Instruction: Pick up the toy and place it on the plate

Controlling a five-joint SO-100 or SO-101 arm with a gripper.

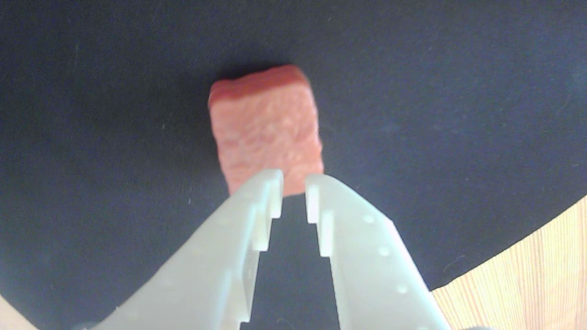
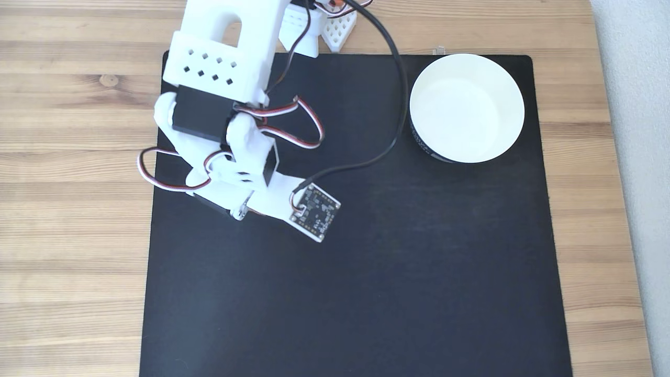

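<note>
Reddish toy on black mat, just beyond nearly closed tool

A light wooden surface with lengthwise grain and a small knot carries a large black mat that covers most of it. In the wrist view the mat spreads around the gripper, with wood beyond its edge. A pale grey strip borders the wood. Soft, even daylight.
</note>
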